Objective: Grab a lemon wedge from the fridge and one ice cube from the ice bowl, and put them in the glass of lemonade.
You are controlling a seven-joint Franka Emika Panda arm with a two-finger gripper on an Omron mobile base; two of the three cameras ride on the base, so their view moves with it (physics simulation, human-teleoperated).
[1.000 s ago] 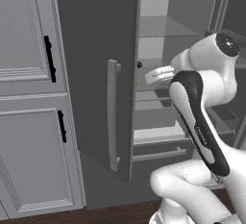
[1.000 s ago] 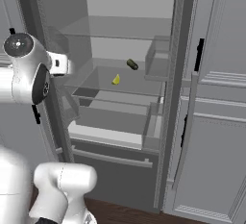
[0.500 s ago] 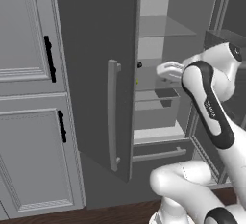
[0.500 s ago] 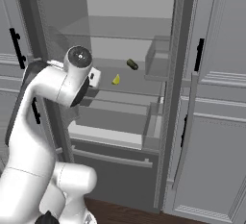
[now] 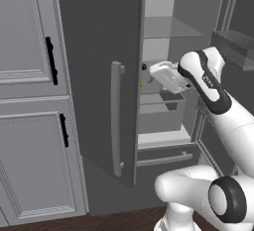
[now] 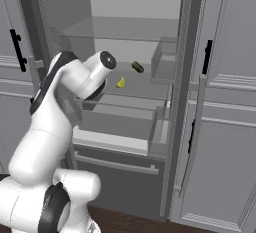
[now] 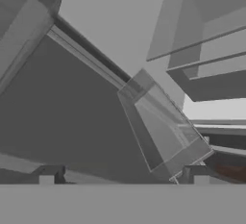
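With the tall dark grey fridge [image 6: 180,52] now open, the white arm has swung its hand toward the interior and the two dark fingers [image 7: 47,176] have spread wide apart, empty, while the tiny bright yellow lemon wedge [image 6: 120,82] still lies untouched on the clear glass shelf [image 6: 135,84], ready to be grasped.

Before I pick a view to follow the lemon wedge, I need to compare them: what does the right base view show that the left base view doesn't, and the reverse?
Right base view: the lemon wedge lying on a glass shelf, a dark green item further back on it, and a clear door bin to their right.
Left base view: the dark outer face of the left fridge door, front on, with its long silver bar handle.
Both: the open fridge, its drawer and the white arm reaching in at shelf height.
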